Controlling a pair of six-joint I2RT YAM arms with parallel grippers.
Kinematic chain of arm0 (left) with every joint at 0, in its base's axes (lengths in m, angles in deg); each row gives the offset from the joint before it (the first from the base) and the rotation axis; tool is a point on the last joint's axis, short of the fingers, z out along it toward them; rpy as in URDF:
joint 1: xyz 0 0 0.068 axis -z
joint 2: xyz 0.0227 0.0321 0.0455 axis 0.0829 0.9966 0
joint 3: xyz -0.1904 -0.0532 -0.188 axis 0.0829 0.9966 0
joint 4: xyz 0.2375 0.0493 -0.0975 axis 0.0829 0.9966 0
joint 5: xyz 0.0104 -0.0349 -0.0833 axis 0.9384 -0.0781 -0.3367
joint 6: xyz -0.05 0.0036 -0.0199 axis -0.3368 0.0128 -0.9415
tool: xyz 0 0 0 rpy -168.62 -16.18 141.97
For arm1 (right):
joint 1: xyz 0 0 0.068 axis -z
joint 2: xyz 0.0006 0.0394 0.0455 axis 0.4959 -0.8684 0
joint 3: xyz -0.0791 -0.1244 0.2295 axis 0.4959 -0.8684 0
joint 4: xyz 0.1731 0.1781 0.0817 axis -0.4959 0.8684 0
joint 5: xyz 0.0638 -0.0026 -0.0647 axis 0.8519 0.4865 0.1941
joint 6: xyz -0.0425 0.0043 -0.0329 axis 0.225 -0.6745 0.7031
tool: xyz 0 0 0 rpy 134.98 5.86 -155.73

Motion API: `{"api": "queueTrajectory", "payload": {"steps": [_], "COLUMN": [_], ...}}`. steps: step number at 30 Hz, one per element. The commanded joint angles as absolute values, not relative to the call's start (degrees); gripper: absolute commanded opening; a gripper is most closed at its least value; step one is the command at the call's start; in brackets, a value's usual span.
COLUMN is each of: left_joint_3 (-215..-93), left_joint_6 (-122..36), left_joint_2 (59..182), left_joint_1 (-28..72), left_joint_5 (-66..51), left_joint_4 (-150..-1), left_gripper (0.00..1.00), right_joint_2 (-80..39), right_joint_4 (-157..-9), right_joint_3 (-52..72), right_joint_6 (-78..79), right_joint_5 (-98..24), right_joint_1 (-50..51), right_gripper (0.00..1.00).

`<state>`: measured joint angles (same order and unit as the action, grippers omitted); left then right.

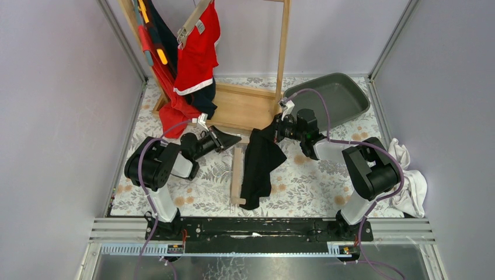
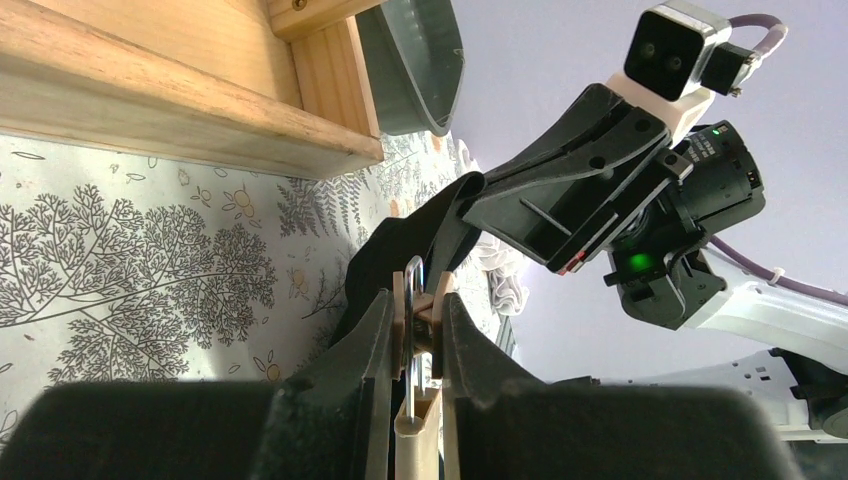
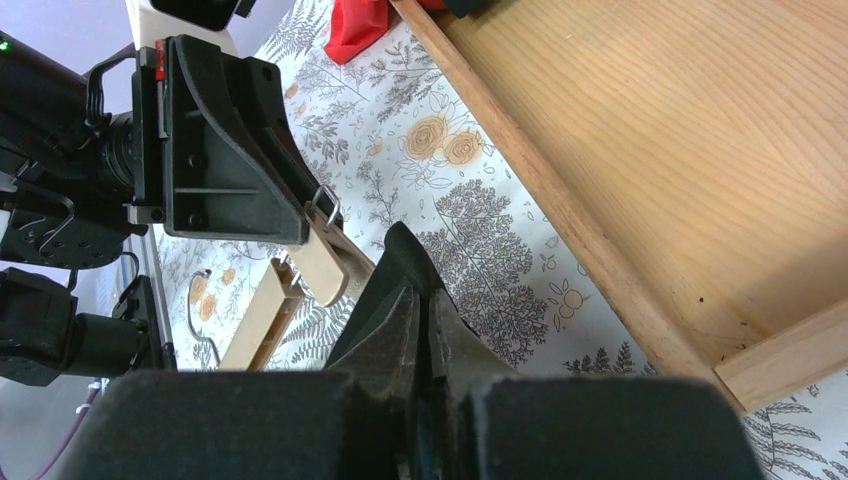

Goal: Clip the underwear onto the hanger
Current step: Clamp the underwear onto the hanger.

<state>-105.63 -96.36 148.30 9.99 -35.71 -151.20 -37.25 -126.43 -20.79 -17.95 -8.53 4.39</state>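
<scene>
The wooden hanger (image 1: 236, 175) is held up above the floral table, its bar running toward me. My left gripper (image 1: 232, 140) is shut on the hanger's far clip (image 2: 420, 320), squeezing its two wooden leaves around the metal wire. My right gripper (image 1: 273, 132) is shut on the top edge of the black underwear (image 1: 258, 166), which drapes down onto the table just right of the hanger. In the left wrist view the underwear (image 2: 395, 250) hangs right behind the clip. In the right wrist view my right gripper (image 3: 420, 295) pinches the black fabric (image 3: 400, 255) beside the clip (image 3: 325, 262).
A wooden rack with a flat base (image 1: 245, 108) stands at the back, with red and dark garments (image 1: 195, 52) hanging on it. A grey tray (image 1: 341, 96) lies at the back right. White cloth (image 1: 410, 181) is heaped at the right edge.
</scene>
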Motion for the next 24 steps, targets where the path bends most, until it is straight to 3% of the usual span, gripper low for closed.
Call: {"api": "queueTrajectory", "payload": {"steps": [1, 24], "left_joint_3": [-107.4, -110.8], "left_joint_6": [-94.7, -92.6], "left_joint_2": [147.8, 147.7], "left_joint_1": [11.1, 14.5], "left_joint_5": [-34.3, -30.5], "left_joint_4": [-150.6, -148.1], "left_gripper": [0.0, 0.0], "right_joint_2": [-36.7, -36.9], "right_joint_4": [-128.4, -126.4], "right_joint_3": [-18.1, -15.6], "right_joint_6": [-17.7, -17.6], "right_joint_5": [-7.4, -7.0], "right_joint_1": [4.8, 4.8], "right_gripper": [0.0, 0.0]}}
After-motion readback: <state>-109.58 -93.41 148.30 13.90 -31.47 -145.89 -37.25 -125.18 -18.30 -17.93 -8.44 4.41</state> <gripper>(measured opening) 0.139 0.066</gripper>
